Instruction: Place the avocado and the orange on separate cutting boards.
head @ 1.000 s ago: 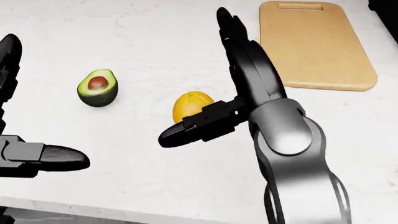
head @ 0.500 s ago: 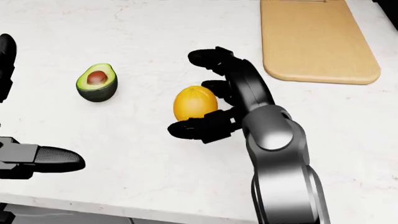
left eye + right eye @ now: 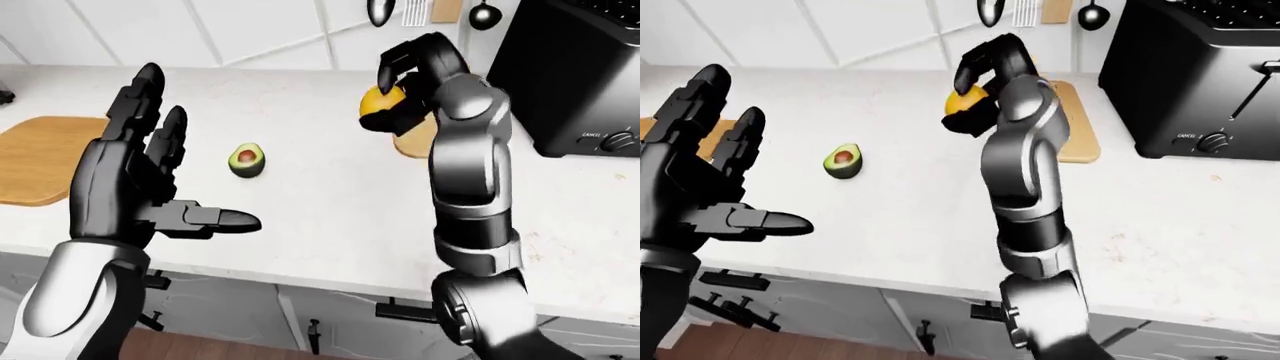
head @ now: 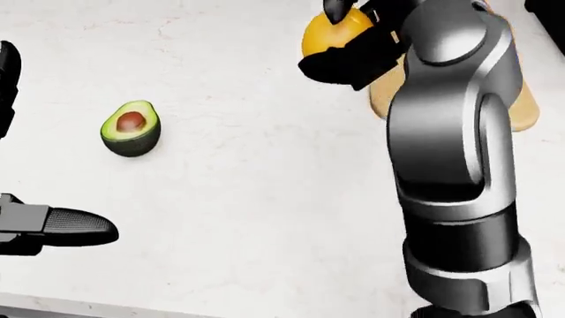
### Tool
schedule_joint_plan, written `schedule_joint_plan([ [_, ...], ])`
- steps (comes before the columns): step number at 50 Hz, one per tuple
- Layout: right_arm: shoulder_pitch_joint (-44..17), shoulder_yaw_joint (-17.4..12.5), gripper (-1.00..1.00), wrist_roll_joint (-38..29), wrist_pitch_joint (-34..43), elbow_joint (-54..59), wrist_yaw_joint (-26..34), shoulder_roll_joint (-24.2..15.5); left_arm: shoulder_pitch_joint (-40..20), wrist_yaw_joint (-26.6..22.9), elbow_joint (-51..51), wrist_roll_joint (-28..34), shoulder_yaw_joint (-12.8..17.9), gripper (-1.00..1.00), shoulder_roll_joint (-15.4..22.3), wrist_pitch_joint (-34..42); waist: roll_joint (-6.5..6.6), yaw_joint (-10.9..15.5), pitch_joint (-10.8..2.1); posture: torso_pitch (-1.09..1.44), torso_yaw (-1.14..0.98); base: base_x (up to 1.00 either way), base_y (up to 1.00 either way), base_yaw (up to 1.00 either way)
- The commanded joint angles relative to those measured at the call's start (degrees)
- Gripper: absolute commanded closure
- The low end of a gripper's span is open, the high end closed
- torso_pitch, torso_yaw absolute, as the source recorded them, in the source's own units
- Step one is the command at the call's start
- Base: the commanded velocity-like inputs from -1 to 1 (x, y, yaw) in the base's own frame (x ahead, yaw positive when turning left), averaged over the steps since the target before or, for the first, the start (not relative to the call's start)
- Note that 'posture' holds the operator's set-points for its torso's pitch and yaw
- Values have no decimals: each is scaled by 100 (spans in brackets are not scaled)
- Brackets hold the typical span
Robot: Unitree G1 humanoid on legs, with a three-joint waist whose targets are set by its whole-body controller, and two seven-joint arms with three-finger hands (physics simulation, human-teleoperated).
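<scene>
The orange (image 3: 378,100) hangs in the air above the white counter, with my right hand (image 3: 388,94) shut round it. It sits just left of the right-hand wooden cutting board (image 3: 1077,129), which my forearm partly hides. The halved avocado (image 3: 246,160) lies pit up on the counter, left of the orange and untouched. My left hand (image 3: 195,159) hovers open at the left, fingers spread, thumb (image 4: 79,227) pointing right, apart from the avocado. A second wooden board (image 3: 38,159) lies at the far left of the left-eye view.
A black toaster (image 3: 1200,82) stands on the counter right of the right-hand board. Utensils (image 3: 380,9) hang on the wall at the top. The counter's near edge (image 3: 330,281) runs along the bottom, with cabinet drawers below.
My right hand closed round the orange and lifted it off the counter, up and toward the right-hand board. The avocado and left hand stayed put.
</scene>
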Motion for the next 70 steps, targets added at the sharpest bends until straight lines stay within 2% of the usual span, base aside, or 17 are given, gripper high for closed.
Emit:
schedule_joint_plan([
  [1,-534,-227,100,478,-512,891,-719,-243,-197,115,-187,-74,26,-100,72,-83,38,-7,-115,0,0,0,0,0],
  [4,-1395,-606,100,1319,-1352,2847,-1962,-663,-199,141,-177,-120,59,-100,92,-68,42,-31,-125,0,0,0,0,0],
  [7,-2126,-721,100,1943,-2341,4725,-3088,-1057,-235,170,-224,-228,133,-100,141,-3,60,-34,-148,0,0,0,0,0],
  [9,-2353,-679,100,2181,-2766,5571,-3544,-1215,-216,185,-231,-273,154,-100,159,-7,68,-31,-135,0,0,0,0,0],
  [12,-2428,-702,100,2461,-3223,6359,-4218,-1371,-161,189,-162,-253,89,-100,183,-126,66,-24,-118,0,0,0,0,0],
  [15,-2381,-734,100,2749,-3461,6579,-4597,-1429,-86,169,-126,-227,78,-100,187,-230,44,-7,-115,0,0,0,0,0],
  [20,-2316,-665,100,2923,-3443,6750,-5089,-1520,37,116,-79,-158,51,-100,170,-370,12,10,-109,0,0,0,0,0],
  [31,-2001,-586,100,2995,-3140,6848,-5340,-1652,11,94,-110,-160,113,-100,166,-306,-46,42,-111,0,0,0,0,0],
  [44,-1712,-610,100,2999,-3103,6924,-5313,-1706,82,80,-98,-145,108,-100,163,-389,-51,47,-131,0,0,0,0,0],
  [45,-1708,-605,92,2996,-3095,6919,-5304,-1702,92,78,-98,-137,100,-100,161,-395,-50,47,-134,0,0,0,0,0],
  [48,-1712,-596,42,2984,-3104,6924,-5298,-1697,73,81,-128,-152,122,-100,162,-351,-48,48,-138,0,0,0,0,0],
  [51,-1718,-589,25,2970,-3096,6911,-5290,-1689,45,90,-150,-176,145,-100,171,-306,-47,48,-138,0,0,0,0,0],
  [54,-1726,-589,-14,2955,-3146,6949,-5293,-1695,-22,116,-158,-208,156,-100,187,-246,-48,51,-141,0,0,0,0,0],
  [61,-1649,-583,-51,2949,-3231,6967,-5218,-1642,-12,135,-155,-232,160,-100,207,-260,-53,55,-150,0,0,0,0,0],
  [66,-1646,-578,-54,2935,-3235,6927,-5143,-1667,81,91,-105,-175,141,-100,195,-385,-59,58,-167,0,0,0,0,0],
  [68,-1691,-575,-67,2930,-3208,6861,-5077,-1700,87,84,-124,-178,154,-100,199,-371,-58,61,-171,0,0,0,0,0],
  [70,-1734,-580,-69,2945,-3174,6751,-4998,-1728,53,99,-143,-198,170,-100,200,-325,-54,63,-166,0,0,0,0,0],
])
